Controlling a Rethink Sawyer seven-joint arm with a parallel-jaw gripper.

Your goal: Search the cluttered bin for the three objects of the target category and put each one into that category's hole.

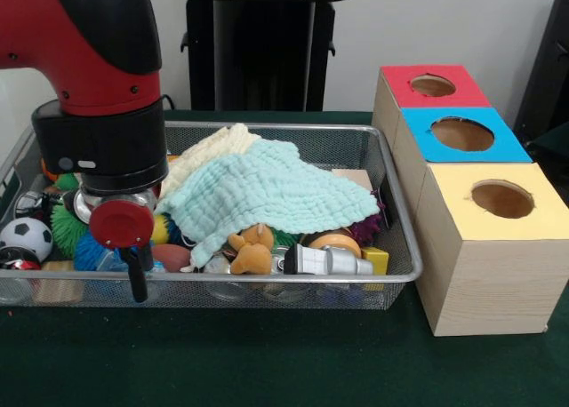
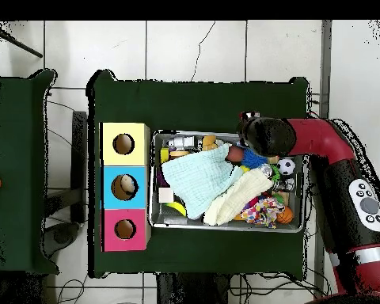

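Green cloth-covered table [image 1: 267,363] on pale tiled floor [image 2: 193,47].

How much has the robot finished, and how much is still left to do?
Possibly one thing is done: in the overhead view something pale shows inside the blue hole, though I cannot tell what. Right now the end effector is down at the front rim of the wire bin; whether it holds anything is hidden. The light cloths cover much of the pile, so most searching seems left.
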